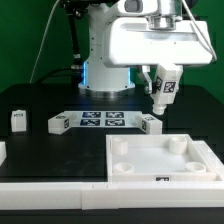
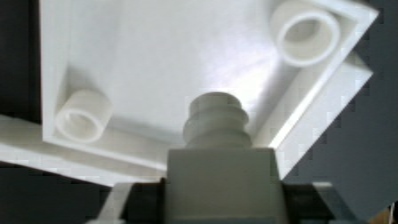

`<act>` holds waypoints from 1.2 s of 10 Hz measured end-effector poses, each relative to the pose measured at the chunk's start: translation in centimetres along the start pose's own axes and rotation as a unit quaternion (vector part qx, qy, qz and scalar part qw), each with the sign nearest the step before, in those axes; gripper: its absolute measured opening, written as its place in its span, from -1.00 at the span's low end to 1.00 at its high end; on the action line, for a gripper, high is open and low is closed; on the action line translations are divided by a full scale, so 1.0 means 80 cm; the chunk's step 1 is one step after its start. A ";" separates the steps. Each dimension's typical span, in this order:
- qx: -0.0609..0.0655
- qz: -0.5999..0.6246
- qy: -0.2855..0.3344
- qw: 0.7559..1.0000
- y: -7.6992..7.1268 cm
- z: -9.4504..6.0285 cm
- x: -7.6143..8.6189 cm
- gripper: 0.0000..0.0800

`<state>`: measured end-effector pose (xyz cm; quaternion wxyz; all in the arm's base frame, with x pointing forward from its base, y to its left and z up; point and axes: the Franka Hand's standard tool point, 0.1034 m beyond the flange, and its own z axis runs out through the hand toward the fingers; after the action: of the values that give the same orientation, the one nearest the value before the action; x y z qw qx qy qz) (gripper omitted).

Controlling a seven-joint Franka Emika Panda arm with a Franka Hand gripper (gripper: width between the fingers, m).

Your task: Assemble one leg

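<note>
Table: a matt black table (image 1: 50, 150) that carries every loose part; a white ledge (image 1: 50, 190) runs along its near edge in the exterior view.
Room: green backdrop behind the rig; the white robot base (image 1: 105, 55) stands at the far side of the table, with dark cables hanging towards the exterior view's left.
Gripper: the gripper (image 1: 161, 84) hangs above the table, tilted, with its jaws closed on a part.
Leg: the leg (image 1: 165, 92) is held off the surface, its tagged face turned to the exterior camera. In the wrist view its stepped stud (image 2: 215, 115) points down at the panel's floor, between two corner sockets.
Panel: a large white square panel (image 1: 160, 160) lies flat at the exterior view's right, rim up, with a round socket (image 2: 311, 35) in each corner.
Marker board: the marker board (image 1: 100, 121) lies flat in the middle, near the base.
Loose legs: first loose leg (image 1: 18, 119) stands well to the exterior view's left; second loose leg (image 1: 58, 124) lies just beside the board's left end; third loose leg (image 1: 150, 123) lies at its right end, below the gripper and near the panel's far edge.
</note>
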<state>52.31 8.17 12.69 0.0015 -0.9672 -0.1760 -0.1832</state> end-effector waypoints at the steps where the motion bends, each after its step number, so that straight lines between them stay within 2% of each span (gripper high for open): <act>1: 0.002 -0.003 0.004 1.000 -0.005 -0.001 0.016 -0.27; 3: 0.012 0.021 0.004 1.000 -0.029 0.012 0.041 -0.27; 4: 0.021 0.025 0.013 0.999 -0.054 0.036 0.059 -0.27; 5: 0.025 0.014 0.027 0.999 -0.069 0.057 0.067 -0.27; 9: 0.024 0.013 0.028 0.999 -0.066 0.058 0.066 -0.27; 10: 0.021 0.010 0.052 0.998 -0.065 0.058 0.068 -0.27; 11: 0.021 0.010 0.049 0.999 -0.066 0.059 0.065 -0.27; 12: 0.017 0.013 0.051 0.998 -0.058 0.056 0.053 -0.27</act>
<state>56.00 14.31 9.72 0.0298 -0.9586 -0.1661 -0.2292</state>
